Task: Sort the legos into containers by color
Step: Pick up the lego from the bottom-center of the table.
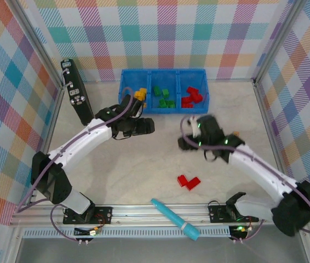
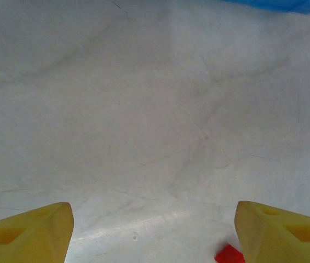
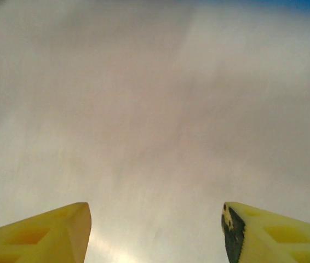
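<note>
Left end effector (image 2: 154, 211) and right end effector (image 3: 155, 213) hang open and empty over the table (image 1: 144, 175), on the near side of the blue bin (image 1: 160, 72), where sorted legos (image 1: 192, 97) lie by colour. Two red bricks (image 1: 188, 182) sit at near centre; the next move likely calls for a descent and grasp, then the bin's right compartment.

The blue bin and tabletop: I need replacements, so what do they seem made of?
The blue bin looks like moulded plastic: uniform colour, thin dividing walls. The tabletop looks smooth, pale and faintly veined with a soft sheen; perhaps stone or laminate.
</note>
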Tool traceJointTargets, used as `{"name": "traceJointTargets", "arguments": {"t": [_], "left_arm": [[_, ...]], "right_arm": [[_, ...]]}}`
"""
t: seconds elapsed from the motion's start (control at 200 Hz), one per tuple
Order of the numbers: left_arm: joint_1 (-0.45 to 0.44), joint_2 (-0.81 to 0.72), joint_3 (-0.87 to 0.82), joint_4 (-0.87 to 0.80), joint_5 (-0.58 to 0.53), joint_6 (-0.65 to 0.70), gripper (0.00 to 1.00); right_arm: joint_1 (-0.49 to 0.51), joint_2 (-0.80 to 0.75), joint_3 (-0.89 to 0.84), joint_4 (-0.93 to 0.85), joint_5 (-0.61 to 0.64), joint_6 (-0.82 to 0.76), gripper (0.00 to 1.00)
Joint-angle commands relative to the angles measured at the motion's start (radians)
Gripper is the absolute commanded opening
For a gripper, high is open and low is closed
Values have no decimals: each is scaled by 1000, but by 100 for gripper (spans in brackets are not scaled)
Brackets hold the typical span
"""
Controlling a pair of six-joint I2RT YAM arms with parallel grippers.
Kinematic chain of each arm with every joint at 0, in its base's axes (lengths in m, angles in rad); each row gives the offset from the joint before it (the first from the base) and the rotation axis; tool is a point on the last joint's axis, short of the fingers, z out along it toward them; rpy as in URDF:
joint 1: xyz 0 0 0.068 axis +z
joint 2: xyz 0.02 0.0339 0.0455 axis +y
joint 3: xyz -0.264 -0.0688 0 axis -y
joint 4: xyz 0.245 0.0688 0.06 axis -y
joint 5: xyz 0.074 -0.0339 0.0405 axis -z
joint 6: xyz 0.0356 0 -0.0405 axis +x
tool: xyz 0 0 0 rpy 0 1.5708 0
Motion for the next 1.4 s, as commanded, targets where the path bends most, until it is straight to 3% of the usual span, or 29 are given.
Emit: {"name": "traceJointTargets", "arguments": {"t": [0.0,0.145,0.325,0.43,0.535,0.835,1.095,1.395], "left_arm": [[-11,-139,-64,77,-164,14,77],[-10,-198,-25,69,-248,70,78],[-10,-118,282,-194,-189,146,78],[-10,-12,537,-434,-163,172,78],[-11,49,709,-572,-130,235,78],[-11,7,719,-578,-167,282,81],[-11,6,715,-572,-152,284,82],[-11,10,711,-569,-148,285,82]], "right_arm": [[141,-154,-166,-71,96,240,65],[336,-290,-294,-94,157,388,68],[486,-192,-279,-109,218,461,70],[503,-83,-252,-85,243,454,71],[504,21,-206,-79,276,430,73],[495,167,-125,-70,304,353,71],[494,276,-131,-61,268,374,62],[464,343,-82,-94,302,371,28]]}}
